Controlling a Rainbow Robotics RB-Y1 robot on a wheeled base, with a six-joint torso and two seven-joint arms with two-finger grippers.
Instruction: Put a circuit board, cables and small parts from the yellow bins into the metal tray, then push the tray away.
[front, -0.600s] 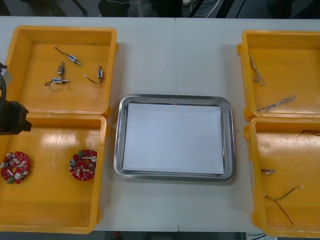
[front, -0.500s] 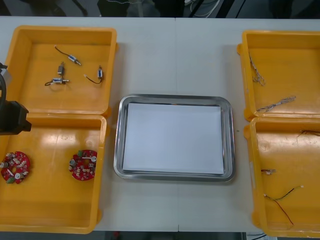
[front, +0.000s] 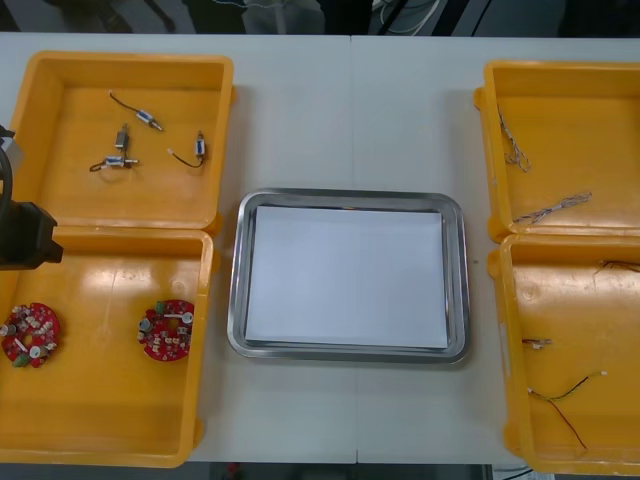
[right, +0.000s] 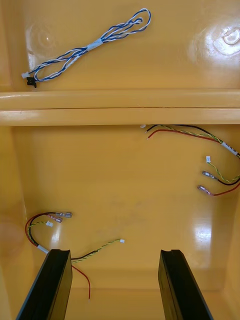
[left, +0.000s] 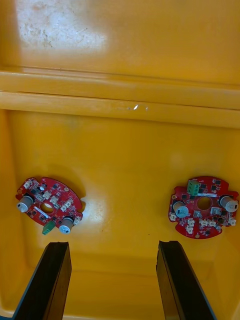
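Observation:
Two round red circuit boards (front: 30, 334) (front: 167, 329) lie in the near left yellow bin (front: 205, 300). In the left wrist view my left gripper (left: 114, 244) hangs open above that bin's floor, with one board (left: 48, 204) just beyond one finger and the other board (left: 202, 206) beyond the second finger. My right gripper (right: 115, 251) is open over the near right bin (right: 125, 190). A red and yellow cable (right: 50, 225) lies by one fingertip, and a second bundle (right: 210, 145) lies farther off. The metal tray (front: 237, 290), white inside, holds nothing.
Several small metal parts (front: 125, 150) lie in the far left bin (front: 225, 120). Twisted blue and white cables (front: 553, 208) (right: 85, 50) lie in the far right bin (front: 485, 130). A black part of my left arm (front: 22, 235) shows at the left edge of the table.

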